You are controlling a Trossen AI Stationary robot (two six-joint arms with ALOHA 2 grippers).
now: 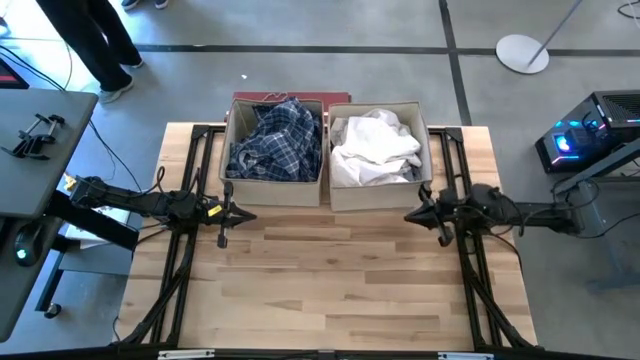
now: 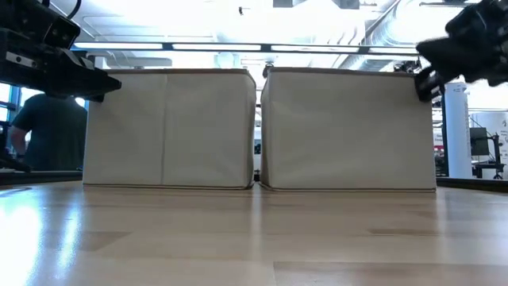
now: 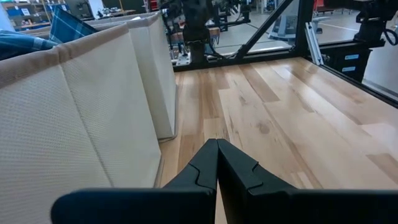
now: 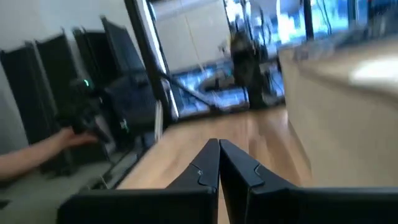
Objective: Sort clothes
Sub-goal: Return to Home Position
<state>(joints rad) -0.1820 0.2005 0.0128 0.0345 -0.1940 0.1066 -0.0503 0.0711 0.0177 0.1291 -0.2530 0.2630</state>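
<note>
Two beige fabric boxes stand side by side at the table's far edge. The left box (image 1: 274, 140) holds blue plaid and dark clothes (image 1: 275, 135). The right box (image 1: 377, 150) holds white and pale grey clothes (image 1: 373, 148). My left gripper (image 1: 243, 214) is shut and empty, above the table just in front of the left box; its closed fingers show in the left wrist view (image 3: 217, 149). My right gripper (image 1: 411, 215) is shut and empty, in front of the right box; it also shows in the right wrist view (image 4: 219, 149).
The bare wooden tabletop (image 1: 330, 290) lies in front of the boxes. Black frame rails (image 1: 185, 250) run along both table sides. A person (image 1: 100, 40) stands beyond the far left corner, and a hand (image 4: 37, 152) shows in the right wrist view.
</note>
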